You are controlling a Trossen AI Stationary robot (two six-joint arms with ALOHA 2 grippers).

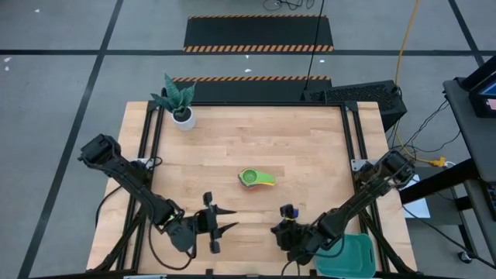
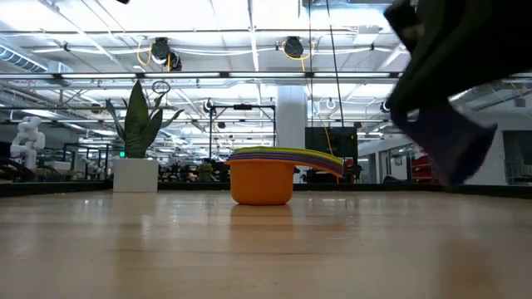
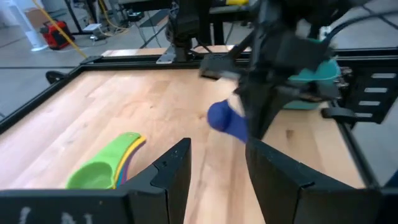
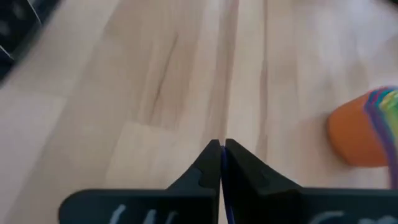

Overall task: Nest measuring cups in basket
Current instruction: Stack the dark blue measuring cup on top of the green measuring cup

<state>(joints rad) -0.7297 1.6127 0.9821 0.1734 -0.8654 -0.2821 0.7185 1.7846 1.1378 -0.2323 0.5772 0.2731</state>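
One cup stack [image 1: 256, 178], one blue cup [image 3: 225, 120], one basket [image 1: 347, 257]

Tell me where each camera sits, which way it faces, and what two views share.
High: overhead, looking straight down at the table; both arms show.
Low: table-top height, facing the nested cups; a dark arm holding the dark blue cup shows.
Left wrist: past the open left gripper toward the right arm.
Right wrist: past the right gripper, shut on the blue cup's handle, down at the wood.
Shared: all four show the nested cups.

Left gripper [image 1: 219, 226] jaws spread; right gripper [image 4: 221, 151] jaws pinched together
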